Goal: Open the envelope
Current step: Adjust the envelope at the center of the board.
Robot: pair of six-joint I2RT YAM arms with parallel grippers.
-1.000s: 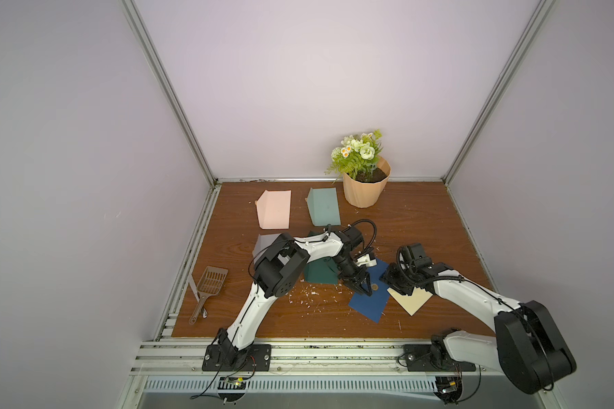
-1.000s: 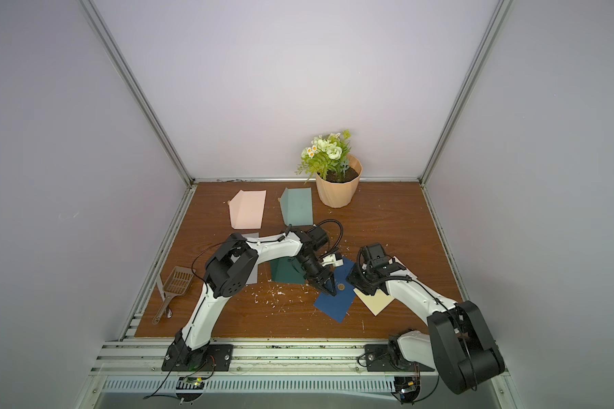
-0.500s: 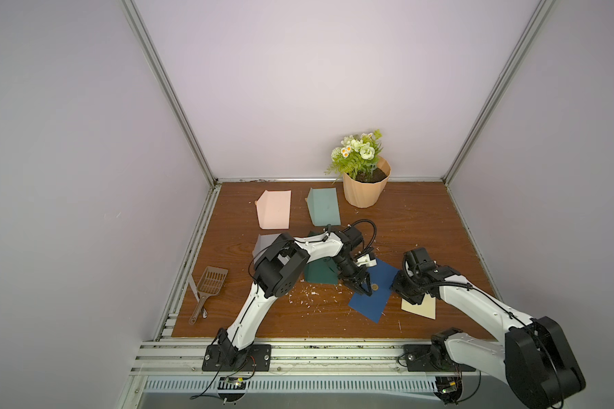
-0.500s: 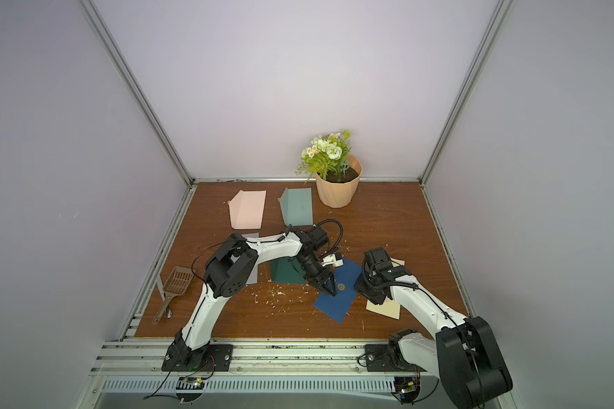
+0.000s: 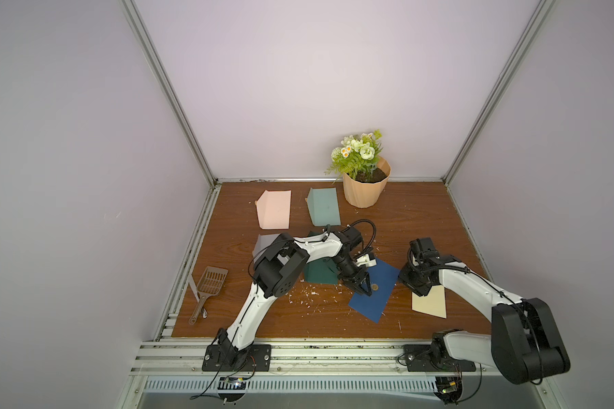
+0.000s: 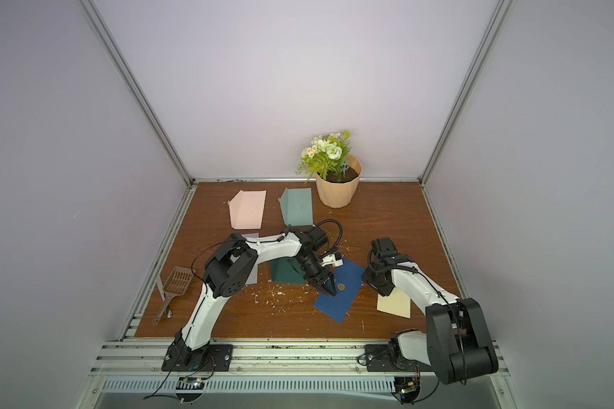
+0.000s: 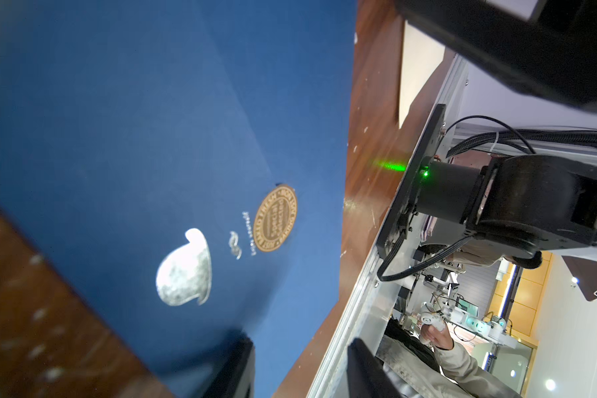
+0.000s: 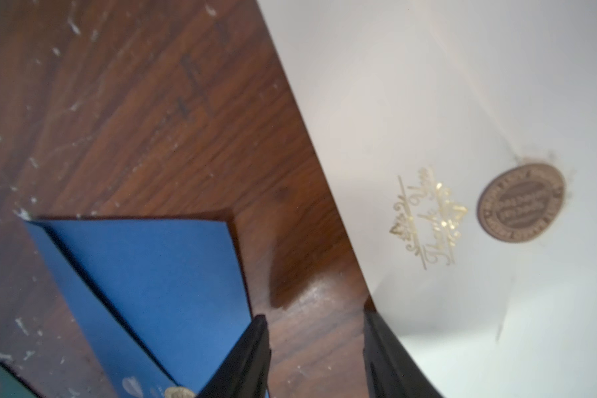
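Observation:
A dark blue envelope (image 5: pixel 371 299) (image 6: pixel 335 301) lies flat in the middle of the wooden table, flap shut under a round gold seal (image 7: pixel 274 223) (image 5: pixel 374 287). My left gripper (image 5: pixel 364 289) (image 7: pixel 300 344) points down just beside the seal and is open, with one finger over the blue paper. A cream envelope (image 5: pixel 431 302) (image 8: pixel 462 103) with its own seal (image 8: pixel 520 202) lies to the right. My right gripper (image 5: pixel 413 283) (image 8: pixel 314 315) stands open over bare wood between the blue envelope (image 8: pixel 166 268) and the cream one, holding nothing.
Pink (image 5: pixel 273 209), teal (image 5: pixel 323 210), dark green (image 5: pixel 319 272) and grey (image 5: pixel 265 242) envelopes lie further back and left. A flower pot (image 5: pixel 366 187) stands at the back. A brown scoop (image 5: pixel 210 287) lies at the left edge. White paper scraps (image 5: pixel 309 294) litter the wood.
The right arm has swung to the right, away from the blue envelope, and the cream envelope has slid right with it. The left arm has stayed put.

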